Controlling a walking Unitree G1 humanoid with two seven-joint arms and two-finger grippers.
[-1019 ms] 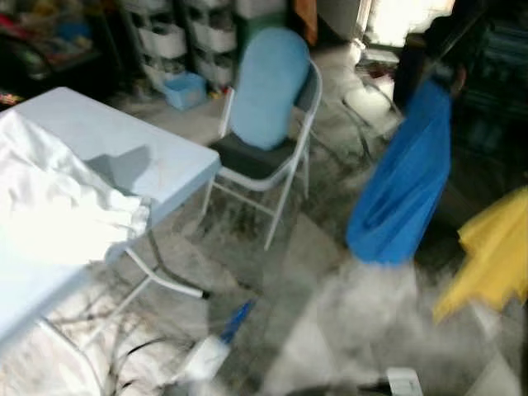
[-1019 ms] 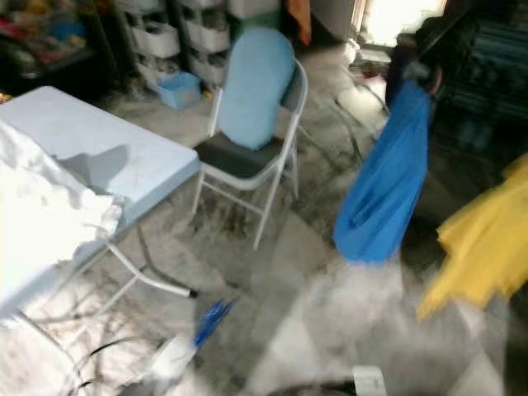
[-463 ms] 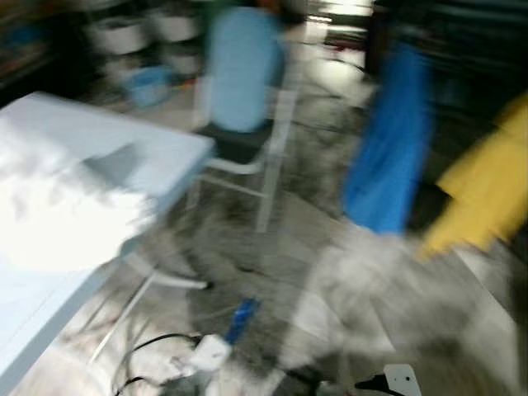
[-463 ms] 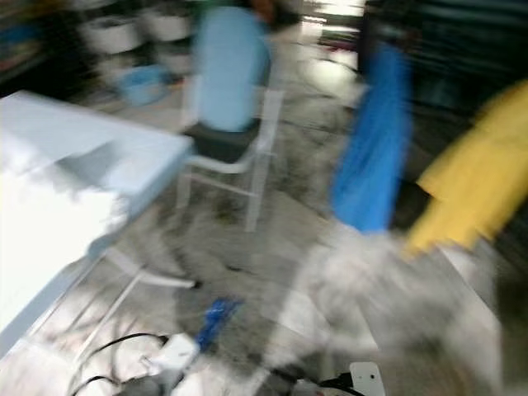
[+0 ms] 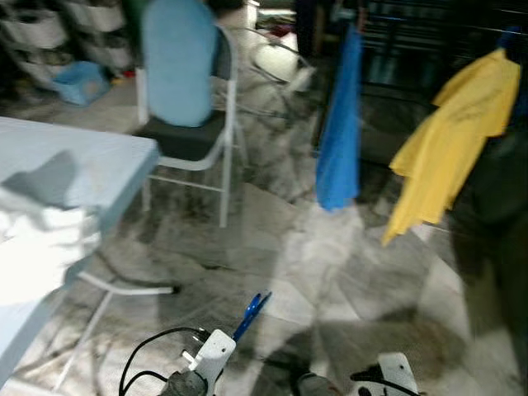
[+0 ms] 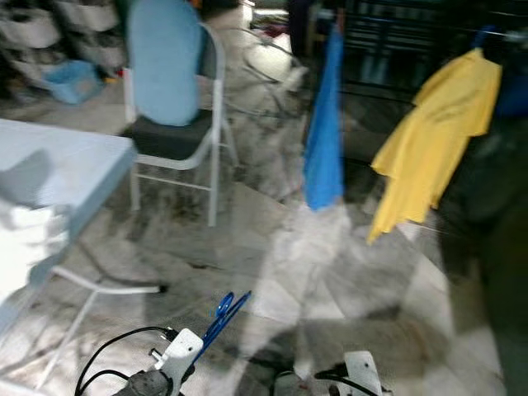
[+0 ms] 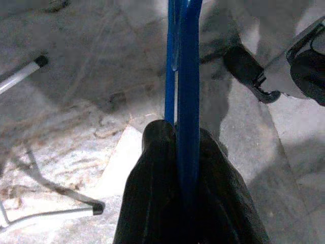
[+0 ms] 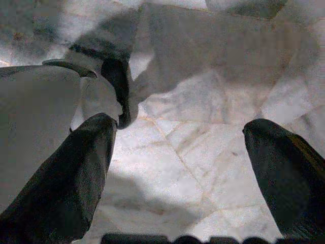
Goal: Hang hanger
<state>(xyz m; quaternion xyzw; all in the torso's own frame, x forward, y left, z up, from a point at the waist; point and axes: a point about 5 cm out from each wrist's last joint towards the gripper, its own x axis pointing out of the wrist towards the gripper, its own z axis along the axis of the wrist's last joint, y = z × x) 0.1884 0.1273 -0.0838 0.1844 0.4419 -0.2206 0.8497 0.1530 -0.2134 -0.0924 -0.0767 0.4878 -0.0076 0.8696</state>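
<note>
A thin blue hanger (image 7: 183, 61) sticks out between the black fingers of my left gripper (image 7: 180, 133), which is shut on it. From the head, the blue hanger (image 5: 252, 314) shows low over the marble floor at the end of my left arm (image 5: 204, 364). My right gripper (image 8: 183, 127) hangs open above the floor tiles with nothing between its fingers; its arm (image 5: 388, 375) is at the lower edge. Ahead to the right, a blue garment (image 5: 340, 124) and a yellow shirt (image 5: 454, 136) hang on a dark rack (image 5: 412, 41).
A light blue folding table (image 5: 74, 165) with a heap of white cloth (image 5: 37, 247) stands at my left, its leg (image 5: 124, 287) reaching onto the floor. A folding chair (image 5: 183, 91) with a blue back is beyond it. Storage bins (image 5: 41, 29) line the far left.
The whole picture has shifted: the camera has turned right, so table and chair sit further left and the rack with garments is more central. The hanger stays in my left gripper.
</note>
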